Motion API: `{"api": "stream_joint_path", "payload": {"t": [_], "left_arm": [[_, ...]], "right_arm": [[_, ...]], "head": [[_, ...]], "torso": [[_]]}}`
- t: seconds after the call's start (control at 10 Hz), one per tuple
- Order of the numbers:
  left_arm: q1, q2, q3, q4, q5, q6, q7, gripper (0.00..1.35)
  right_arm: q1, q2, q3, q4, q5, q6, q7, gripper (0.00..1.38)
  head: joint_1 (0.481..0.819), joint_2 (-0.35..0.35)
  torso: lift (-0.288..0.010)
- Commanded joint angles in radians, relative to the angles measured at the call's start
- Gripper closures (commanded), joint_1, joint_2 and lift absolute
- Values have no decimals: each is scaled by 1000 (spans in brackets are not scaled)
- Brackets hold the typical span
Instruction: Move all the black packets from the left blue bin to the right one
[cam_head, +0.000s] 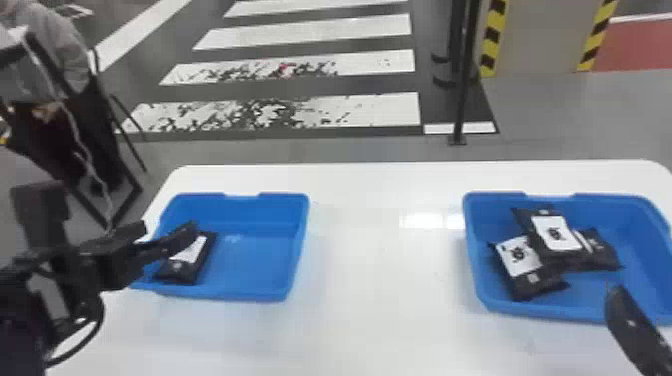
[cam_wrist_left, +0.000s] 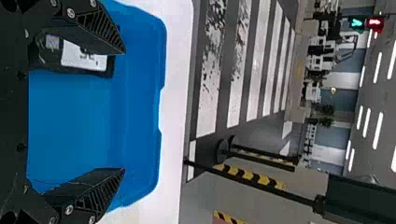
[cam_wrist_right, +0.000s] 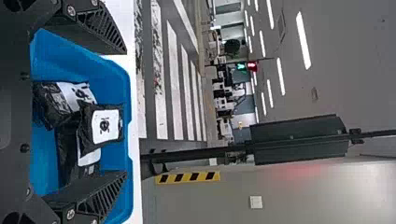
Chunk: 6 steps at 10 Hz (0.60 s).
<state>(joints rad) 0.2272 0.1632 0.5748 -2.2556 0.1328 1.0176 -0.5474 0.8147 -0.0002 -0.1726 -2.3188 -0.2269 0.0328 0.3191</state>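
Tabletop of glossy white (cam_head: 380, 310) carries two bins, the right blue plastic bin (cam_head: 575, 314) and the left blue plastic bin (cam_head: 240, 296). Over the left one is the left black two-fingered gripper (cam_wrist_left: 123, 110), spread wide and holding nothing, clearly the nearer arm for the pick; the right black gripper (cam_wrist_right: 126, 112), also spread, waits by the other bin, where black packets (cam_head: 555, 235) lie heaped. The lone black packet with a white label (cam_wrist_left: 70, 58) lies off to one side of the left gap, partly behind one finger, long axis roughly along the fingers; centring sideways should come before closing.
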Motion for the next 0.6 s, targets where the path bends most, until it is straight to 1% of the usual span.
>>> {"api": "stream_joint_path", "payload": {"t": [0.0, 0.1, 0.2, 0.3, 0.5], "left_arm": [[-65, 16, -2, 75, -71, 70, 6, 156], [-114, 27, -18, 134, -113, 97, 10, 156], [-161, 33, -36, 180, -159, 138, 20, 156], [-205, 39, -58, 242, -179, 153, 33, 156], [-308, 61, -120, 384, -225, 173, 35, 156]], "right_arm": [[44, 1, 15, -19, -16, 11, 2, 121], [57, 1, 23, -24, -20, 16, 2, 122], [57, 1, 31, -24, -24, 16, 2, 124], [59, 1, 31, -24, -28, 19, 2, 127], [59, 1, 31, -21, -32, 24, 2, 127]], "head": [[695, 249], [695, 284], [695, 302], [695, 323], [695, 334]], "torso": [[-154], [-154], [-154], [-154], [-154]]}}
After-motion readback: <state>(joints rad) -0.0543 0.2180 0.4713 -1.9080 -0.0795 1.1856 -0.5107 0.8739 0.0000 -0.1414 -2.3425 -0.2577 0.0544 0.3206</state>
